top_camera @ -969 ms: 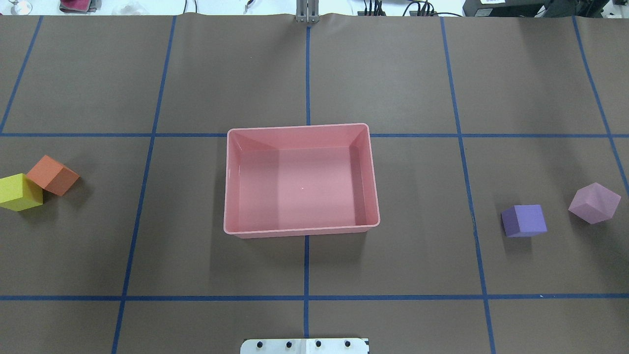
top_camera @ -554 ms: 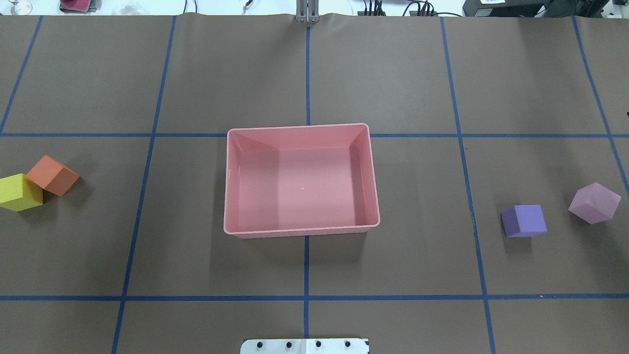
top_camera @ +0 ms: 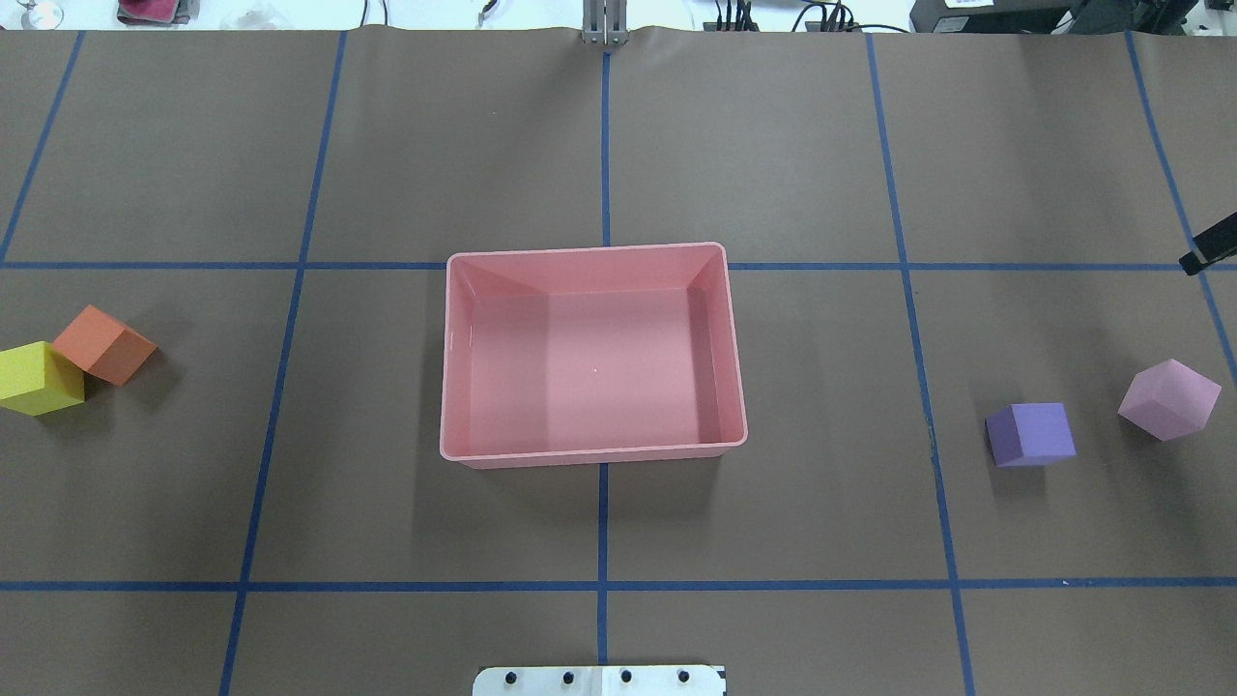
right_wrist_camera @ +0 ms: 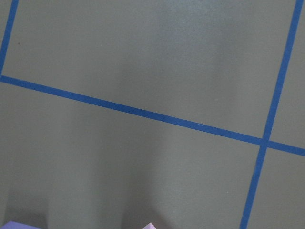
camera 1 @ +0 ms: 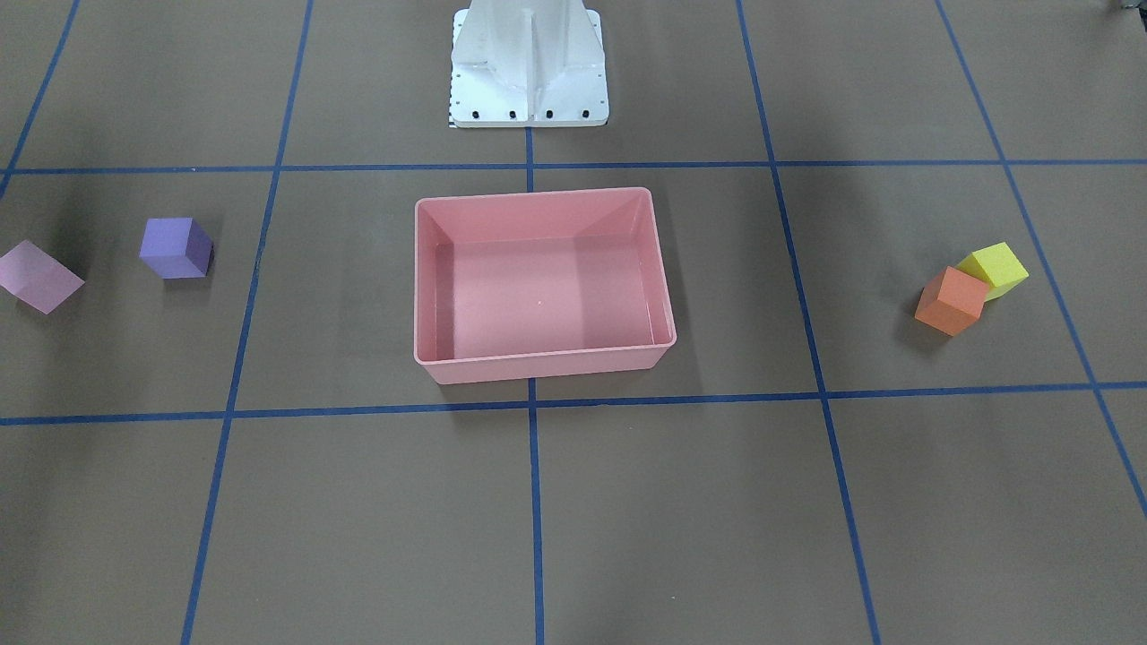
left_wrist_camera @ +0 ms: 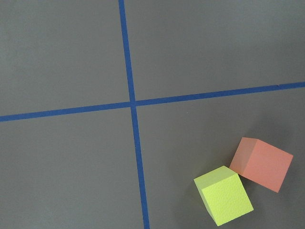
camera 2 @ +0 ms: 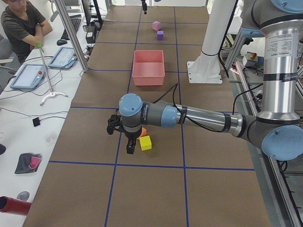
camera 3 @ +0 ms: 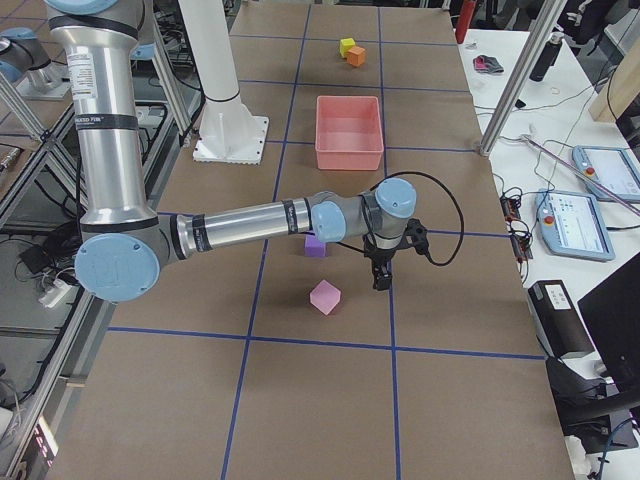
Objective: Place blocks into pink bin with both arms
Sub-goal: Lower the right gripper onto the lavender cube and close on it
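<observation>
Since 1 second ago, my right end effector (camera 3: 381,280) has edged into the overhead view's right border as a black tip; nothing else has shifted. It hangs over the worktop (top_camera: 773,145) near the light pink block (top_camera: 1168,398) and purple block (top_camera: 1031,434), apart from both. My left end effector (camera 2: 130,144) hangs just beside the yellow block (top_camera: 39,377) and orange block (top_camera: 104,344), which touch each other. Whether either end effector is released or clenched, I cannot tell. Between the 2 end effectors, well away from each, sits the pink bin (top_camera: 589,454).

right pincer (top_camera: 1208,254) newly in view, right edge
</observation>
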